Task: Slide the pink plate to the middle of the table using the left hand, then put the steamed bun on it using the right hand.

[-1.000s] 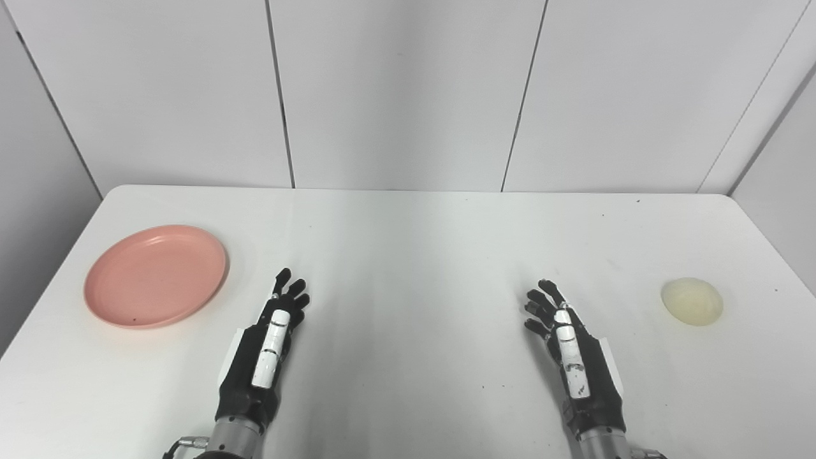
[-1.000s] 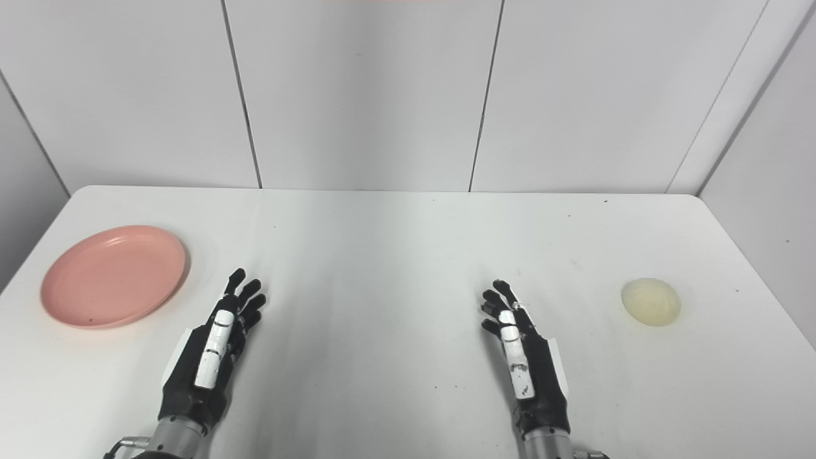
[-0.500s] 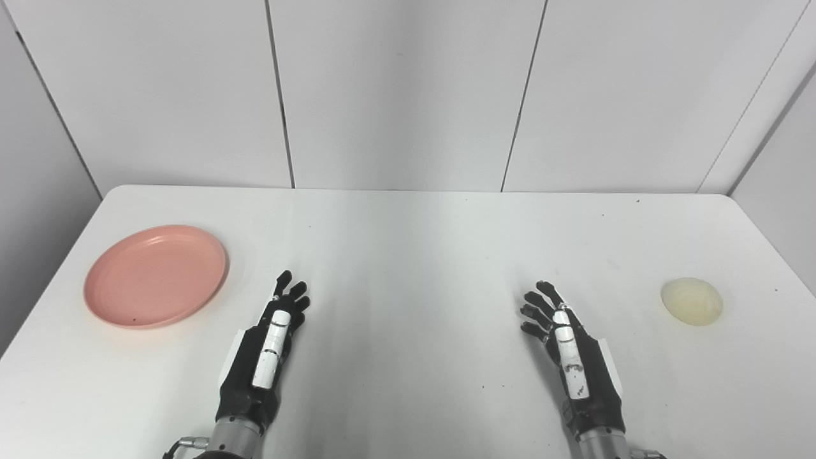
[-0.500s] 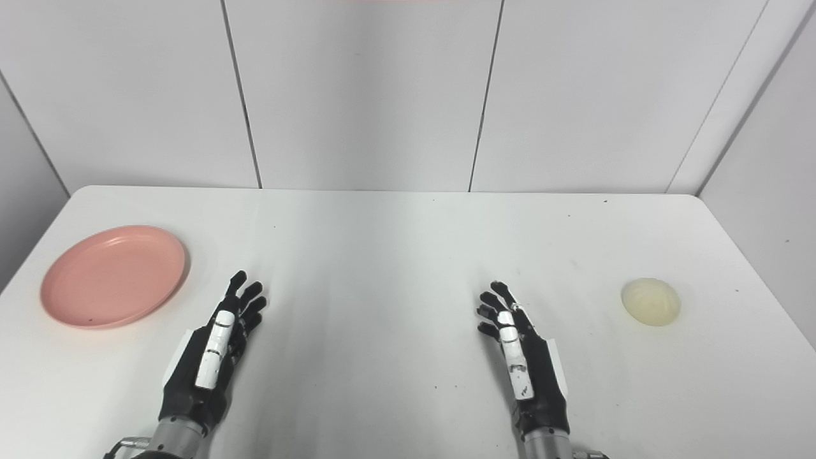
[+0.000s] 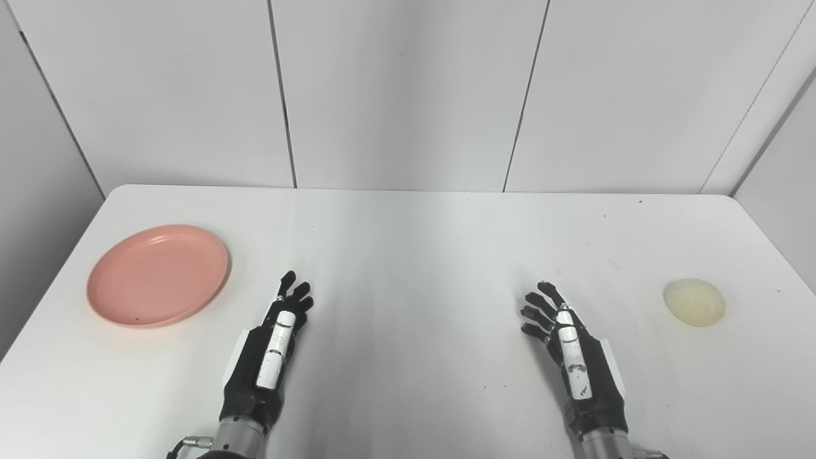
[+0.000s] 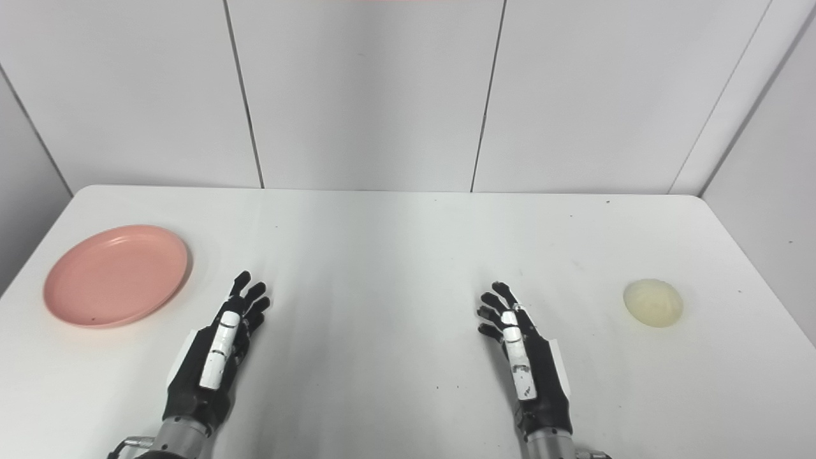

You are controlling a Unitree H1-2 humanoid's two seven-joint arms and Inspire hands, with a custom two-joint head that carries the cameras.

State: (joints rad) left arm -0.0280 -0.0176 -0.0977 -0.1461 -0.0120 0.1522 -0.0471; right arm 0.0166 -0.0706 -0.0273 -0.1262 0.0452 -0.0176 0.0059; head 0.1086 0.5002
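While both my hands hovered empty with fingers spread, the left hand (image 5: 268,357) sat near the pink plate (image 5: 158,275), the right hand (image 5: 574,360) well apart from the steamed bun (image 5: 693,302) on the tabletop (image 5: 408,242).

Both arms reach in from the bottom edge. The left hand (image 5: 268,357) and right hand (image 5: 577,363) are empty, fingers extended and slightly spread, pointing forward, thumb side up, well apart.

A white tabletop (image 5: 421,255) with rounded far corners and scattered dark specks is sitting in front of a pale paneled wall (image 5: 408,95) showing thin vertical seams.
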